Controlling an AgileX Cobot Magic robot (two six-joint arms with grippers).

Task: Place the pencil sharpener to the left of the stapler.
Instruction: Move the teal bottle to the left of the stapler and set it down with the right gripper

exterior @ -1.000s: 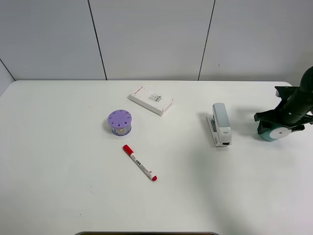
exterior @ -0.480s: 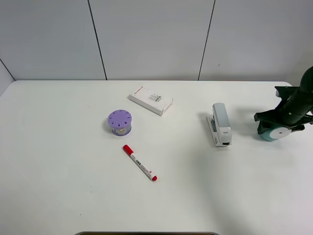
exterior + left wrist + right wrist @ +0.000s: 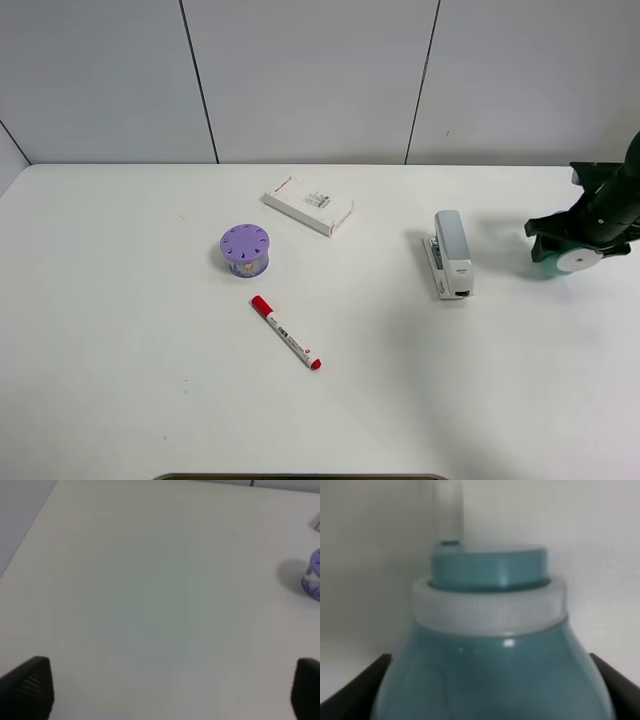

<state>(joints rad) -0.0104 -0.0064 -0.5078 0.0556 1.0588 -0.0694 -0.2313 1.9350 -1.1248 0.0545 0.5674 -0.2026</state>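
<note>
The teal pencil sharpener (image 3: 572,259) with its white round face hangs a little above the table at the far right, held by my right gripper (image 3: 580,240), which is shut on it. In the right wrist view the sharpener (image 3: 490,645) fills the picture between the dark fingers (image 3: 355,687). The silver-grey stapler (image 3: 451,253) lies on the table to the left of the sharpener, apart from it. My left gripper (image 3: 165,690) is open over bare table, with only its two fingertips showing.
A purple round holed container (image 3: 245,249) stands left of centre, also seen as the purple container (image 3: 313,575) in the left wrist view. A red-capped marker (image 3: 286,333) lies in front of it. A flat white box (image 3: 308,205) lies toward the back.
My right gripper has lifted the sharpener off the table and shifted slightly right and toward the back. The stapler and other objects have not moved.
</note>
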